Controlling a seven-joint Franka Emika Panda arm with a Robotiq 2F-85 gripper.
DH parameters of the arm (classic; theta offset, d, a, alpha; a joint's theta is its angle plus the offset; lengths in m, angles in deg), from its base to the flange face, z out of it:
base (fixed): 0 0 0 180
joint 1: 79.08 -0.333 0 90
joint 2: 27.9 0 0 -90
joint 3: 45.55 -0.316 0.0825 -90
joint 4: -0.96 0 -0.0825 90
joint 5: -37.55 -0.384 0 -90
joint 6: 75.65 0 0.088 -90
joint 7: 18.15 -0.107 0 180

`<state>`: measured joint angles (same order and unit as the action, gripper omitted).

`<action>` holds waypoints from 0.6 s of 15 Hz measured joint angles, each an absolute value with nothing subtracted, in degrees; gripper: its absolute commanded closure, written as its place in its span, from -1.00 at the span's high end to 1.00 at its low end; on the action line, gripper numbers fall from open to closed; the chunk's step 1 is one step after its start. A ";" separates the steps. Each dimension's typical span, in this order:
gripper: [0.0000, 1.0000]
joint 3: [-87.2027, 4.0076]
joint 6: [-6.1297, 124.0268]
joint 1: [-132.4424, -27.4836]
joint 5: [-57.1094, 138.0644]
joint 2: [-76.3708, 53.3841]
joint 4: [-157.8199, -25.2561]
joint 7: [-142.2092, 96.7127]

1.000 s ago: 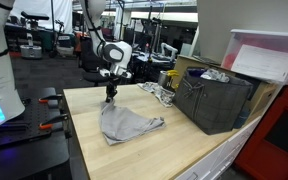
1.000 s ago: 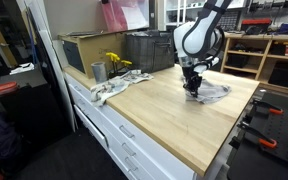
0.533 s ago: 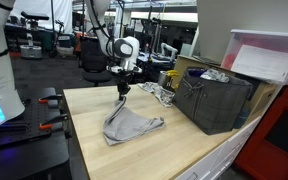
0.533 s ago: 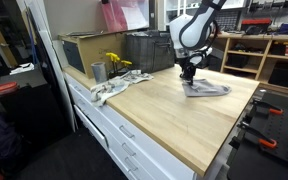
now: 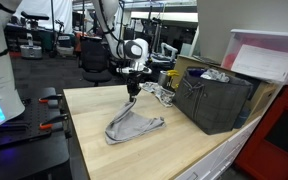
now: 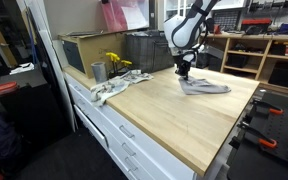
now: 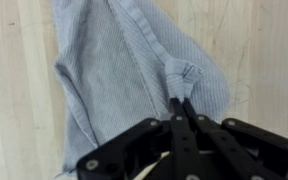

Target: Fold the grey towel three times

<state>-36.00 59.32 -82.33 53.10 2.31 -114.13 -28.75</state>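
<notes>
Exterior view: the gripper [image 5: 133,90] hung above the wooden table [image 5: 84,115], clamped on a corner of the grey towel [image 5: 136,126]. The cloth trailed down to a rumpled heap near the dark crate [image 5: 212,100].
Exterior view: the towel [image 6: 208,87] lay toward the far side of the table [image 6: 169,125], one end drawn up under the gripper [image 6: 183,72].
Wrist view: the fingertips [image 7: 176,103] pinched only a small bunched tuft of towel [image 7: 124,70].
Risk: I judged the hold thin, so a quick pull could slip the tuft free. The creased heap could drag along and fold crooked.
</notes>
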 measured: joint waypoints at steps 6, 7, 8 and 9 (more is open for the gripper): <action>-0.99 -32.70 57.17 -81.27 53.11 7.85 -103.36 -29.02; -0.99 -32.20 56.46 -81.05 53.12 8.56 -101.78 -29.57; -0.99 -31.74 55.73 -80.82 53.12 9.25 -100.28 -30.17; -0.99 -31.35 55.08 -80.61 53.12 9.88 -98.99 -31.12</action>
<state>-31.35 55.08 -80.61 53.12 9.88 -98.99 -31.12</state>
